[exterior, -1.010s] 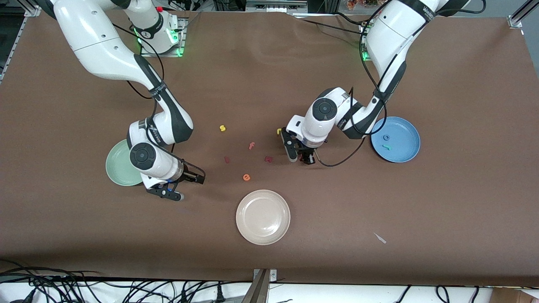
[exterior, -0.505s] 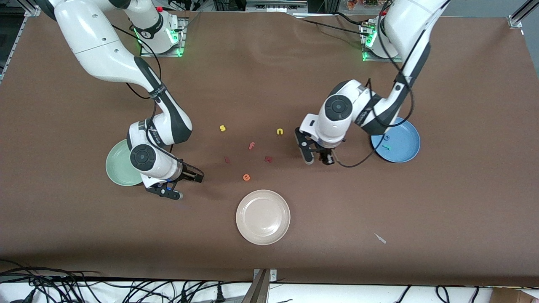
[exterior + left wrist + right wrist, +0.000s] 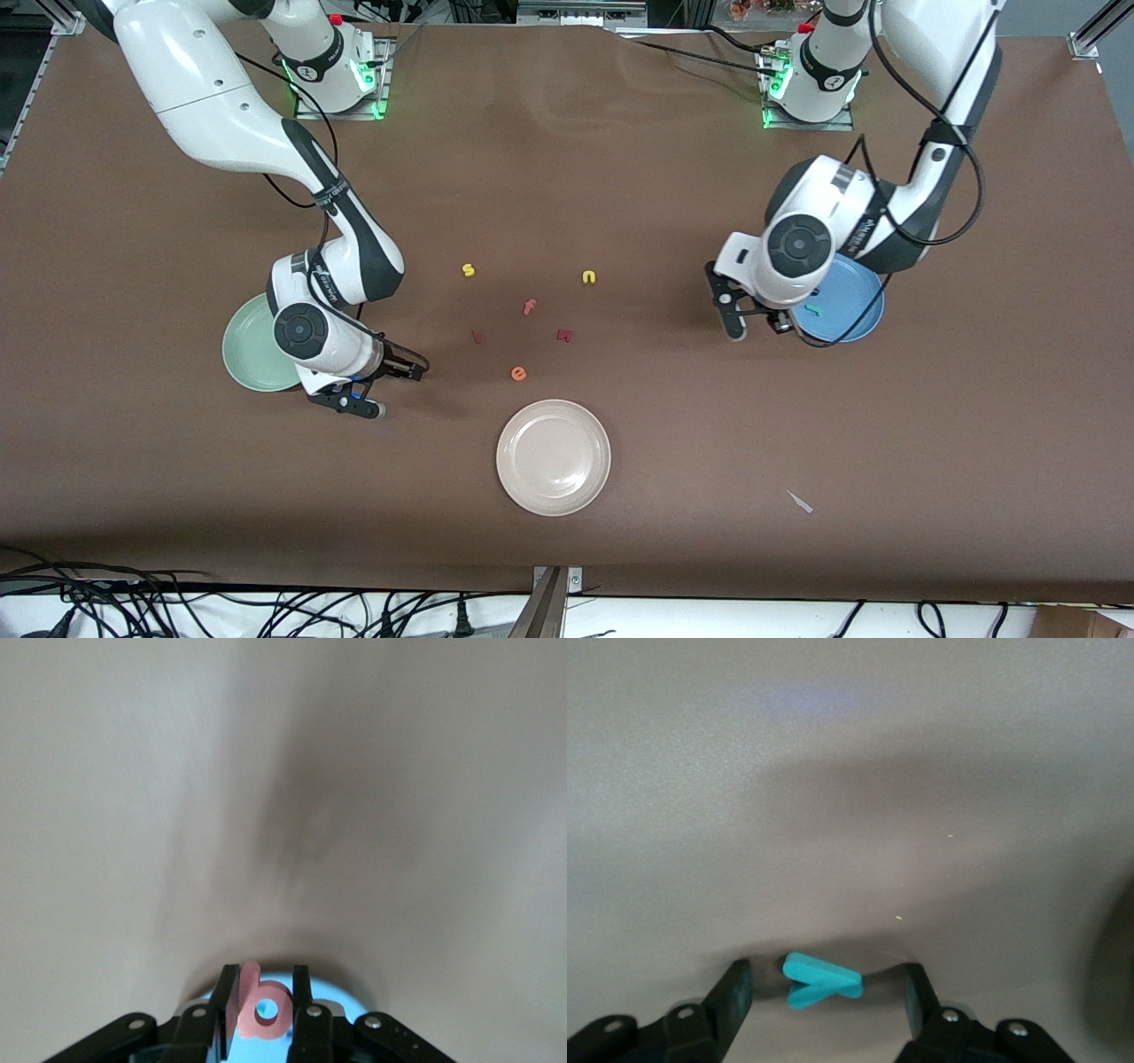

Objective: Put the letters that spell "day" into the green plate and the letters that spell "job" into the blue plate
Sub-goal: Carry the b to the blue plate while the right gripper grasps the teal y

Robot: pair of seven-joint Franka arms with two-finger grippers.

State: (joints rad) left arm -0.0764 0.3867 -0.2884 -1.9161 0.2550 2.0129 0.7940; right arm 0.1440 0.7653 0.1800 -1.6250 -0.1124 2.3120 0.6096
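The salmon-pink "b" [image 3: 266,1010] stands upright between the fingers of my left gripper [image 3: 755,326], which is shut on it above the table just beside the blue plate [image 3: 864,306]. A patch of that plate [image 3: 341,993] shows under the gripper [image 3: 266,1001]. A teal "j" [image 3: 811,309] lies in the blue plate. My right gripper [image 3: 385,390] is low at the table beside the green plate [image 3: 244,350]. It [image 3: 824,997] is open, with the teal "y" [image 3: 822,981] flat on the table between its fingers and a gap on each side.
A cream-white plate [image 3: 554,456] sits near the front camera. Mid-table lie a yellow "s" [image 3: 468,269], a yellow "n" [image 3: 588,277], a pink "f" [image 3: 529,307], an orange "e" [image 3: 519,374] and two dark red letters [image 3: 564,335]. A pale scrap [image 3: 800,501] lies toward the left arm's end.
My left arm has carried the "b" from the middle of the table toward the blue plate. My right gripper stayed in place and its fingers have narrowed around the "y".
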